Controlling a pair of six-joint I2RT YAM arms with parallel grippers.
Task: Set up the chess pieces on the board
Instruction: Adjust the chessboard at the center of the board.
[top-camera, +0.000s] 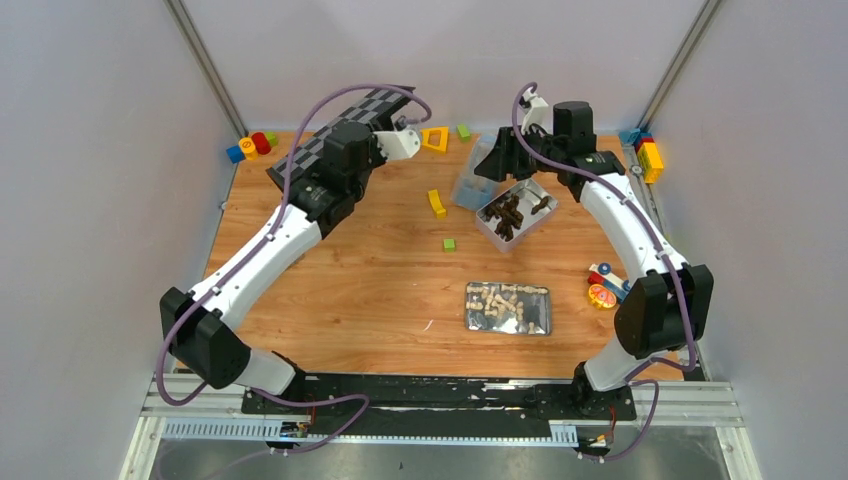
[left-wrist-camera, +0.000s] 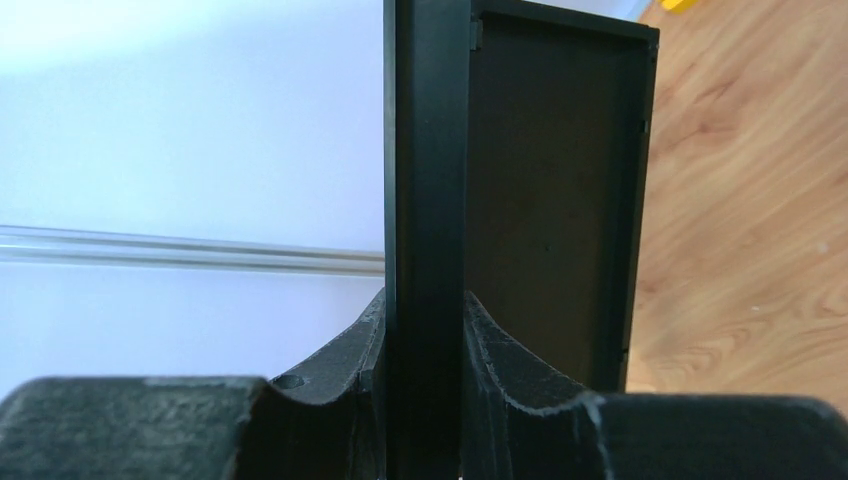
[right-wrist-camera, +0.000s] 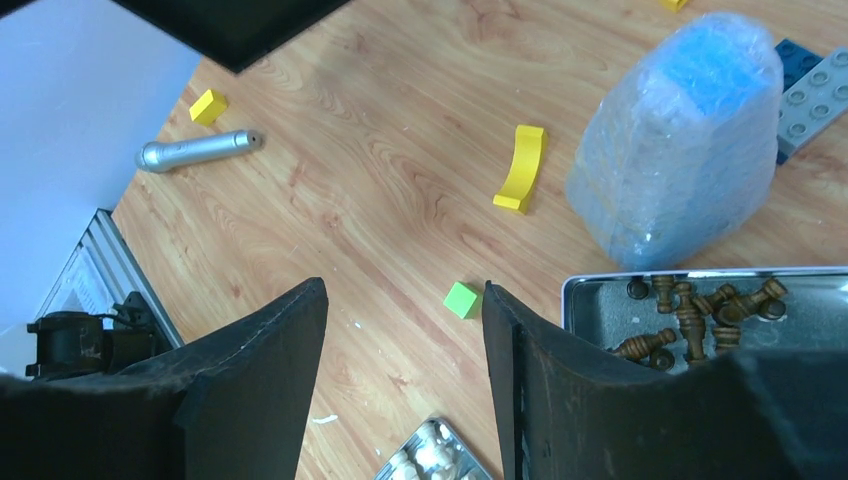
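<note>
Two metal tins sit on the counter. The near tin holds the pale chess pieces in a heap, and the far tin holds dark brown pieces. The left tool is clamped on the black rim of the board, a finger pressed against each side. The board stands tilted at the far left of the counter, its checkered face showing from above; whether its lower edge touches the wood I cannot tell. The right tool hangs with fingers spread and nothing between them, over bare wood just beside the far tin. A green cube, a yellow arch block and a plastic-wrapped blue bundle lie near.
</note>
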